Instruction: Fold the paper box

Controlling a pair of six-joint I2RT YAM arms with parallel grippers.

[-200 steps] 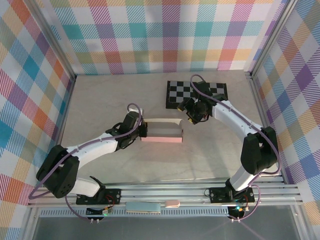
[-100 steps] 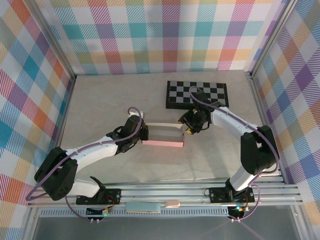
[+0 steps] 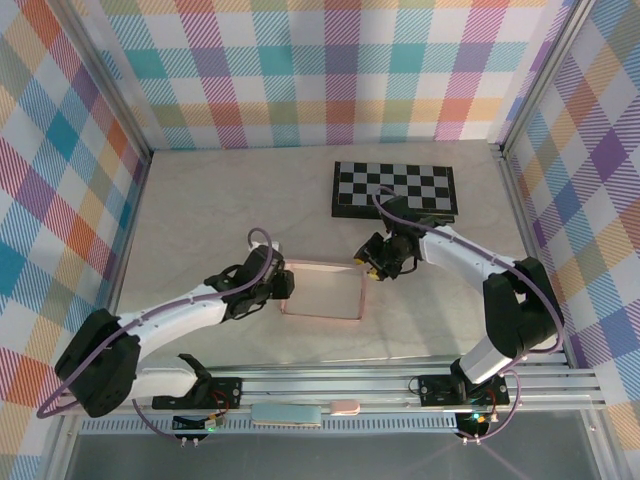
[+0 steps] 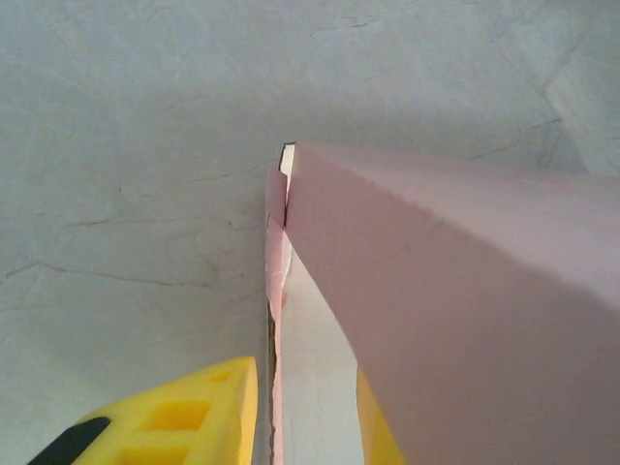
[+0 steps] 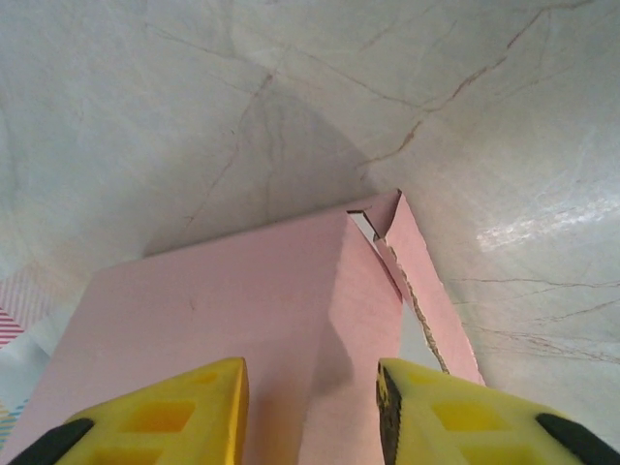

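Observation:
The paper box (image 3: 322, 292) is a shallow pale pink tray lying open side up in the middle of the table. My left gripper (image 3: 287, 285) is at its left wall. In the left wrist view the yellow fingers (image 4: 184, 417) straddle that thin wall (image 4: 276, 291), open, with a gap between pad and card (image 4: 300, 373). My right gripper (image 3: 366, 270) is at the box's far right corner. In the right wrist view that gripper (image 5: 310, 373) stands open, with the pink corner fold (image 5: 339, 310) between its fingers.
A black-and-grey chequered board (image 3: 394, 188) lies at the back right, just behind the right arm. Plaid walls close in the table on three sides. A metal rail (image 3: 330, 385) runs along the near edge.
The box has gone from tipped, showing its pink side, to lying flat. The left jaws have opened off the wall. The right gripper came down to the far right corner with narrowing jaws.

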